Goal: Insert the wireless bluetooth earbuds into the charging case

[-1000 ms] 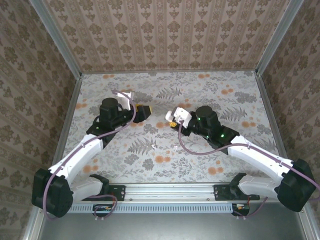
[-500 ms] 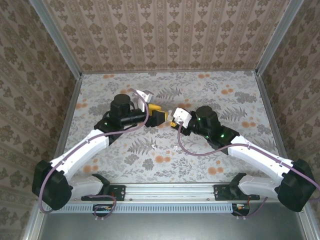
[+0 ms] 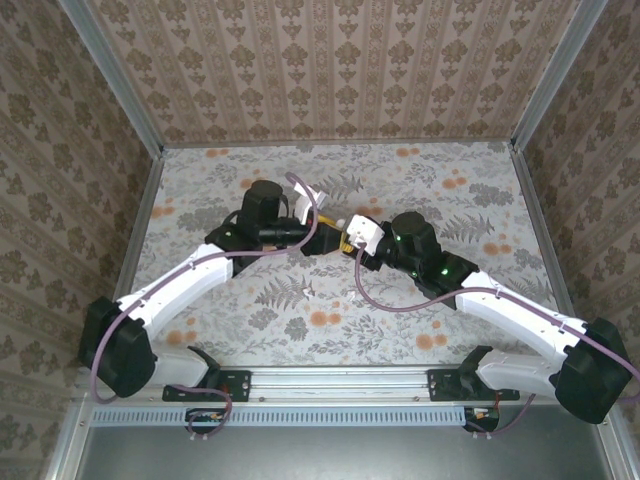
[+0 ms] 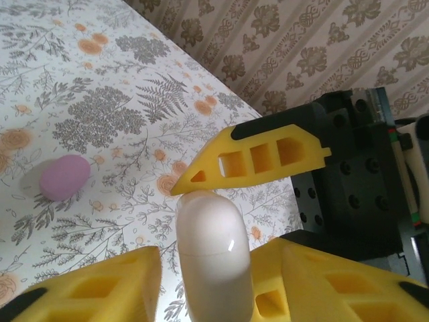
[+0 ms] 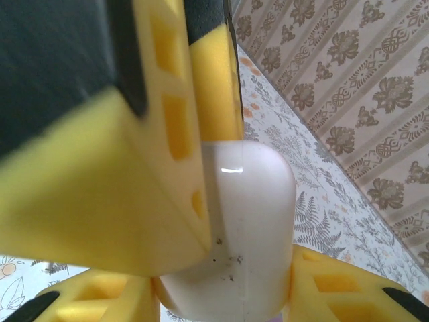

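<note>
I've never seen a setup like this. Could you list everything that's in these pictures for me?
white charging case: one, glossy white, closed, held between the two grippers over mid-table
pink pebble-shaped piece: one, pink, lying on the table apart from the case; what it is I cannot tell
table cover: one, white with grey ferns and orange flowers
walls: three, beige patterned paper, around the table
metal rail: one, silver, near edge
cables: two, purple, one along each arm
arms: two, white and black
left gripper: one, yellow fingers either side of the case; grip unclear
right gripper: one, yellow fingers, shut on the case
</note>
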Controlling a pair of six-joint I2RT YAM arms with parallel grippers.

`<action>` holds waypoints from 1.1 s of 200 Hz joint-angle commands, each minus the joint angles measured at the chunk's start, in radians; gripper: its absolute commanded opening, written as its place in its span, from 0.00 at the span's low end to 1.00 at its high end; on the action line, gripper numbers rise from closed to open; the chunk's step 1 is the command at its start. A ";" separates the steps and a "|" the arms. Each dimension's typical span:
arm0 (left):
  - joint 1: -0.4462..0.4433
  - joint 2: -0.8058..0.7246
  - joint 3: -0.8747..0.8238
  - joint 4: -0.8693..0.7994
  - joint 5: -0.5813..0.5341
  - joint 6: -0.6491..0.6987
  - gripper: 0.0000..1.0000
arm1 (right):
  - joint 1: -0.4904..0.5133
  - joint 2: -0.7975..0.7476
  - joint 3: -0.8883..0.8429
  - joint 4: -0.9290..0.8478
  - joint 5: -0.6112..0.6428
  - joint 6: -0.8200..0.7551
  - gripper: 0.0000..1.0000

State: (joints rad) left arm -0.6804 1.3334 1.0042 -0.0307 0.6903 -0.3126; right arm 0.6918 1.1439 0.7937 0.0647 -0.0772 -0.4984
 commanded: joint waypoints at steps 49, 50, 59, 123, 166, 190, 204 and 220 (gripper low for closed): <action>-0.008 0.049 0.058 -0.046 0.041 0.013 0.38 | 0.005 -0.006 0.006 0.037 0.023 0.006 0.43; -0.007 0.049 0.057 -0.047 0.041 0.013 0.38 | 0.005 -0.006 0.006 0.037 0.022 0.005 0.43; -0.008 0.051 0.060 -0.045 0.041 0.014 0.36 | 0.005 -0.006 0.008 0.037 0.022 0.006 0.43; -0.008 0.067 0.074 -0.064 0.052 0.019 0.26 | 0.005 -0.016 0.003 0.040 0.025 0.005 0.43; -0.003 0.047 0.064 -0.024 0.028 0.006 0.23 | 0.006 -0.040 0.021 0.001 0.037 0.022 0.54; 0.005 -0.019 0.004 0.088 -0.057 0.011 0.23 | -0.005 -0.085 0.039 -0.041 0.031 0.118 0.62; 0.007 -0.083 -0.067 0.227 -0.120 0.055 0.23 | -0.041 -0.125 0.047 -0.051 -0.059 0.232 0.64; 0.004 -0.157 -0.177 0.425 -0.200 0.129 0.23 | -0.123 -0.151 0.076 -0.060 -0.244 0.404 0.64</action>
State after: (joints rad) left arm -0.6792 1.2938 0.9371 0.0860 0.6132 -0.2890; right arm 0.6556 1.0531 0.8005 0.0231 -0.1070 -0.3485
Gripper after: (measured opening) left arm 0.230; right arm 0.642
